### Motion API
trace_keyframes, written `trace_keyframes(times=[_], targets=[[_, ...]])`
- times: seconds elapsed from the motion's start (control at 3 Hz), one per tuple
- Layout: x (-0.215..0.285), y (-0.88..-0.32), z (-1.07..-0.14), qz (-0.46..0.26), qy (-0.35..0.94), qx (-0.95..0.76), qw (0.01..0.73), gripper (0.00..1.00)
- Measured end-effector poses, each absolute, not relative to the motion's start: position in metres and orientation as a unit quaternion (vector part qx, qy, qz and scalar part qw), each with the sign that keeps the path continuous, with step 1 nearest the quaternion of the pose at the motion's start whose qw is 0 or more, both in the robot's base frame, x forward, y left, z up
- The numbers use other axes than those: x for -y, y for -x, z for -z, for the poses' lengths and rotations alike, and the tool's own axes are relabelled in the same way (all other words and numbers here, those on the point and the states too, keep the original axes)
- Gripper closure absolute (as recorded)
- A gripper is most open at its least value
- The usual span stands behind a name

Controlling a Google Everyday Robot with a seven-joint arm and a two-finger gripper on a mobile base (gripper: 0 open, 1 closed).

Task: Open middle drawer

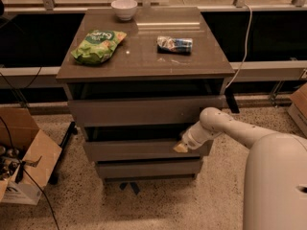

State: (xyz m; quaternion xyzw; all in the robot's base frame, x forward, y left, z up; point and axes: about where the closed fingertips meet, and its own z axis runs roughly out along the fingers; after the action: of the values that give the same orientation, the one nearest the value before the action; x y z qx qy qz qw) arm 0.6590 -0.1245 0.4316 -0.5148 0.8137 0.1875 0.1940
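Note:
The grey-brown cabinet has three stacked drawers. The middle drawer point(132, 150) has a plain flat front and stands a little pulled out, with a dark gap above it. The top drawer point(144, 110) sits above it and the lowest drawer point(146, 168) below. My gripper point(181, 147) reaches in from the right on the white arm point(225, 128), its tan tip at the top edge of the middle drawer's front, near its right end.
On the cabinet top point(144, 61) lie a green chip bag point(98, 45), a small blue-and-white packet point(175, 44) and a white bowl point(124, 8). An open cardboard box point(24, 157) stands on the floor at left. A cable point(244, 47) hangs at right.

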Motion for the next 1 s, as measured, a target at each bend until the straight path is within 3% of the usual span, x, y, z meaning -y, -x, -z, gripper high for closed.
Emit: trace_keyframes(times=[0.33,1.0], targets=[[0.1245,-0.659,-0.4332,-0.188,0.515,-0.814,0.194,0.63],[0.1245,-0.659,-0.4355,-0.188,0.515,-0.814,0.194,0.17]])
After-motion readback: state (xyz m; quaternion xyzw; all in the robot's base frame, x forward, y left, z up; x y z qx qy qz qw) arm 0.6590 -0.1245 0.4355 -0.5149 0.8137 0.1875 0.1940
